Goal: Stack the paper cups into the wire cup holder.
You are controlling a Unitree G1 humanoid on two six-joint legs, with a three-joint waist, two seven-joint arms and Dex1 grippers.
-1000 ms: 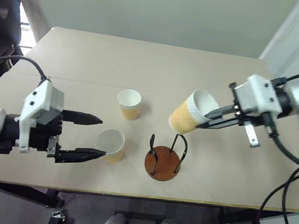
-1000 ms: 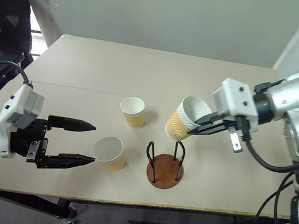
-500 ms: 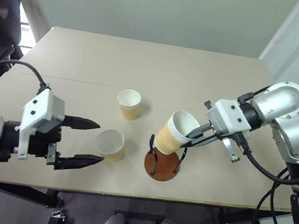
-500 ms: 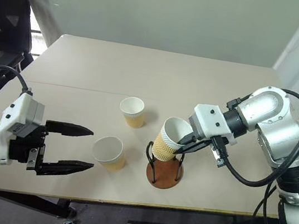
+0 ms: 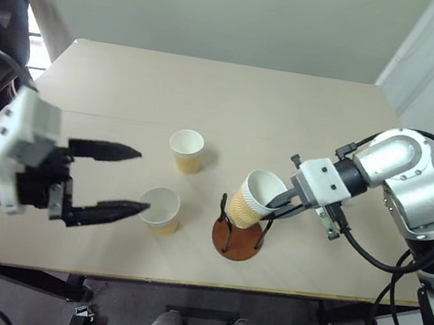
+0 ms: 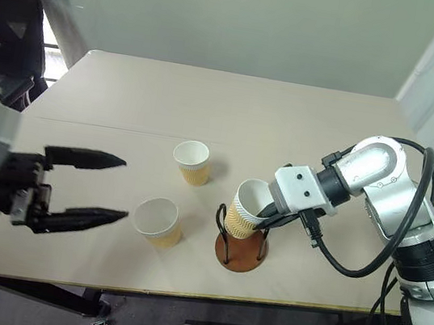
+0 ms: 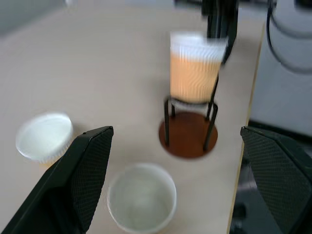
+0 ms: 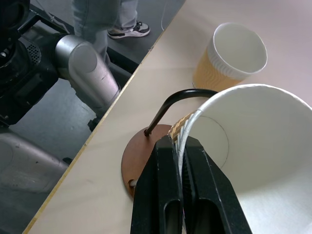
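Reading left to right across the pale surface: the left claw hangs at the left with its two black fingers spread wide, empty. Just right of its near fingertip stands an upright paper cup; a second upright paper cup stands farther back, slightly right. Right of both sits the wire cup holder, its reddish-brown disc base near the front edge. The right claw is pinched together on the rim of a third paper cup, which leans with its mouth toward the right, its bottom end between the wire loops and apparently above the disc. The cup's long axis is tilted off the holder's vertical; seating it likely requires righting and lowering it. The left claw is nearer the loose cups.
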